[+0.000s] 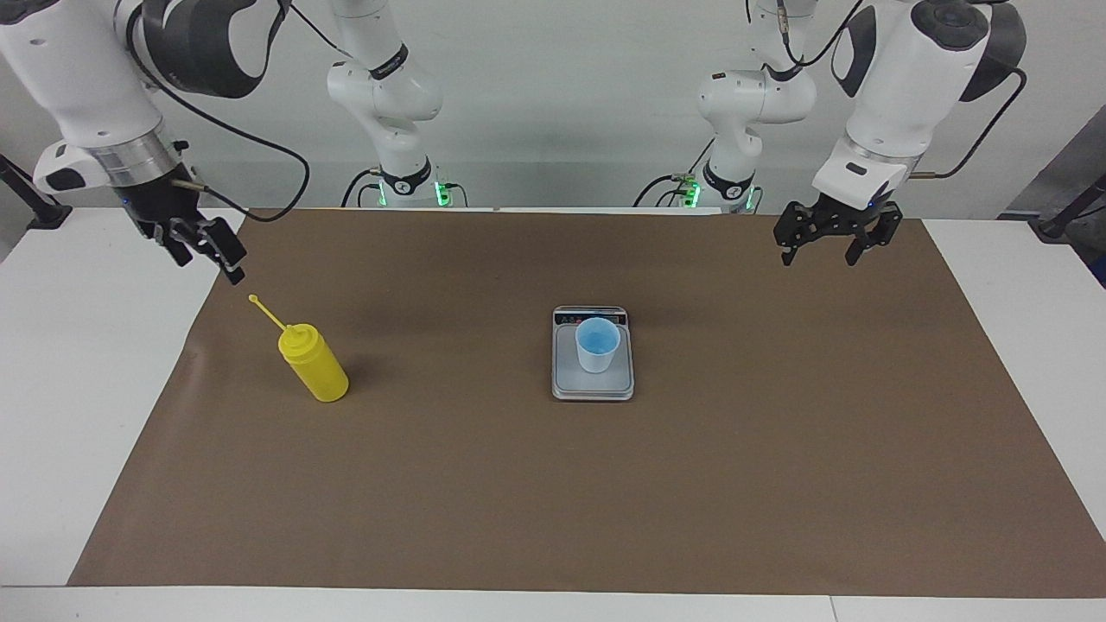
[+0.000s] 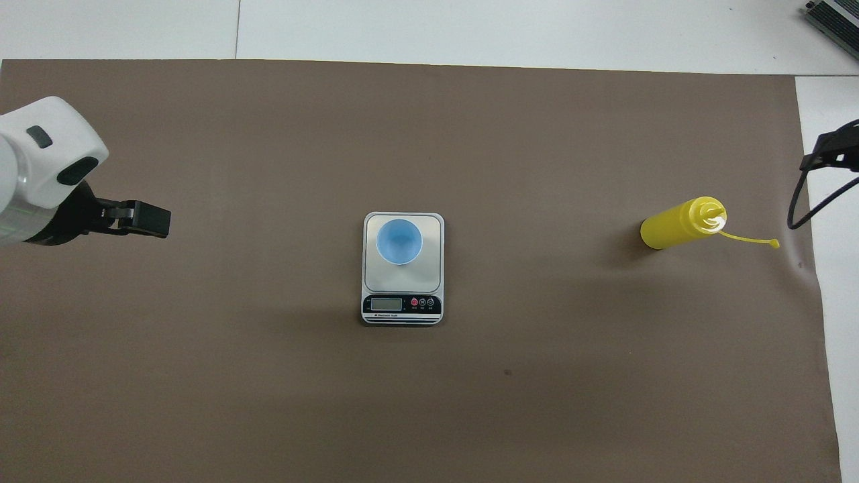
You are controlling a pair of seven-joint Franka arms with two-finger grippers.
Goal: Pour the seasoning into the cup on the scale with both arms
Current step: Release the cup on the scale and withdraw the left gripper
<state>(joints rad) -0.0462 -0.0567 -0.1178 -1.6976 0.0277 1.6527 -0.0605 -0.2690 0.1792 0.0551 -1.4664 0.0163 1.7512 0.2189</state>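
The yellow seasoning bottle (image 1: 314, 366) (image 2: 676, 224) stands upright on the brown mat toward the right arm's end, its small tip cap hanging off on its tether. The light-blue cup (image 1: 597, 344) (image 2: 399, 241) stands on the scale (image 1: 593, 385) (image 2: 402, 308) in the middle of the mat. My right gripper (image 1: 210, 266) (image 2: 831, 149) hangs open and empty over the mat's edge, apart from the bottle. My left gripper (image 1: 817, 257) (image 2: 144, 219) is open and empty, raised over the mat toward the left arm's end.
A brown mat (image 1: 778, 449) covers most of the white table (image 1: 78, 389). The scale's display strip faces the robots. A dark object (image 2: 835, 17) lies at the table's corner farthest from the robots, at the right arm's end.
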